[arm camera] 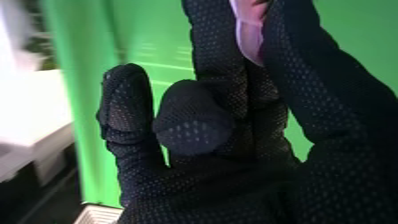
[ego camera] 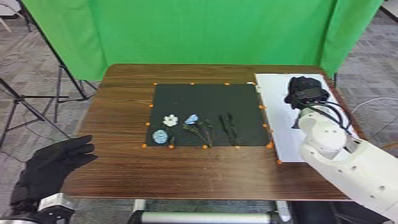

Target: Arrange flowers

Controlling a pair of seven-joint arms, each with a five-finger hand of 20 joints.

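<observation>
A pink flower [arm camera: 251,35] is pinched in the right hand [ego camera: 306,91]. A round pale-blue bloom [ego camera: 160,136] lies by the black mat's [ego camera: 200,97] near left corner, a white flower [ego camera: 171,120] and blue flower [ego camera: 191,119] beyond, dark stems [ego camera: 228,129] toward the near edge.

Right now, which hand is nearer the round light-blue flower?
Left. The left hand is left of the black mat, on the flower's side; the right hand is across the mat, over the white sheet.
</observation>
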